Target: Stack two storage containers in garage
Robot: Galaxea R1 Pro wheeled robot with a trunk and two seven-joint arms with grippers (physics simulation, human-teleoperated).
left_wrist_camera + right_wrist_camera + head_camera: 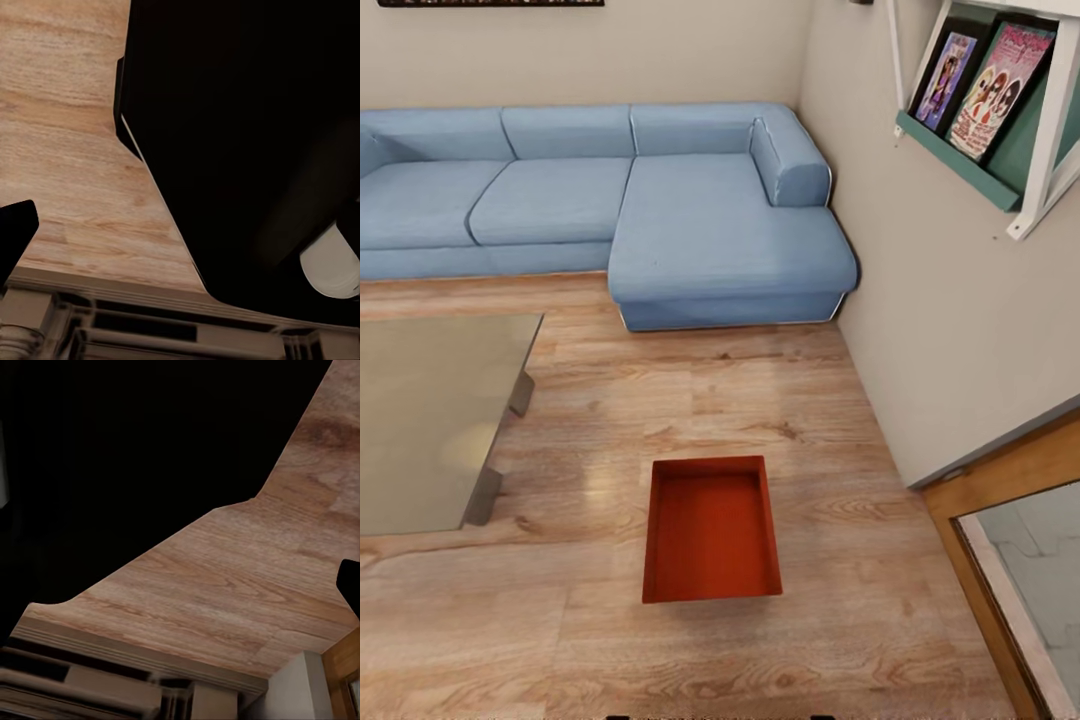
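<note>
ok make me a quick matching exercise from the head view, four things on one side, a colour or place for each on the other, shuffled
Things:
1. storage container
2. sofa
3. glass table
4. wall shelf

Descriptions:
A. light blue, in the corner against the walls
B. red-orange, open side up on the wood floor
C. teal, holding magazines
D. at the left edge, on grey legs

Pairs: 1-B, 2-A, 3-D, 4-C

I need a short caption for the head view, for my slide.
Red-orange storage container on wood floor before blue corner sofa.
</note>
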